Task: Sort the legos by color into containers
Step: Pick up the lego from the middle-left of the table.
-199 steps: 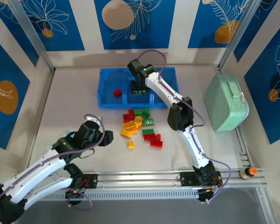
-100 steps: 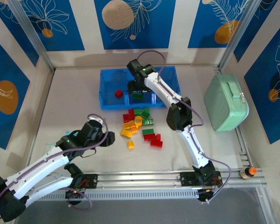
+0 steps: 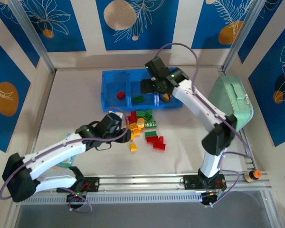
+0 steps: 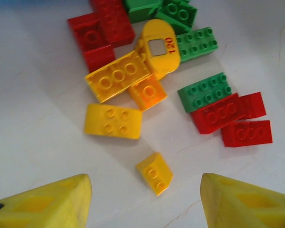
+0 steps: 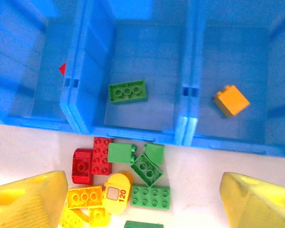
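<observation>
The blue three-compartment tray (image 3: 107,102) stands at the back. It holds a red lego (image 3: 120,95) on the left, a green lego (image 5: 127,91) in the middle and an orange lego (image 5: 232,100) on the right. My right gripper (image 5: 142,204) hovers open above the tray's front wall (image 5: 133,133), holding nothing. Loose red, green and yellow legos (image 3: 145,126) lie in front of the tray. My left gripper (image 4: 145,199) is open and hovers above the table at the pile's near-left side. A small yellow lego (image 4: 154,173) lies just ahead of its fingers (image 4: 52,202), untouched.
A mint-green case (image 3: 230,104) stands at the right wall. A pale blue packet (image 3: 64,163) peeks out under my left arm. A metal rail (image 3: 147,183) runs along the near edge. A yellow rounded piece marked 120 (image 4: 160,47) lies in the pile.
My right gripper has lifted up and to the right out of the middle compartment, leaving a green lego lying there. My left gripper has reached right to the pile.
</observation>
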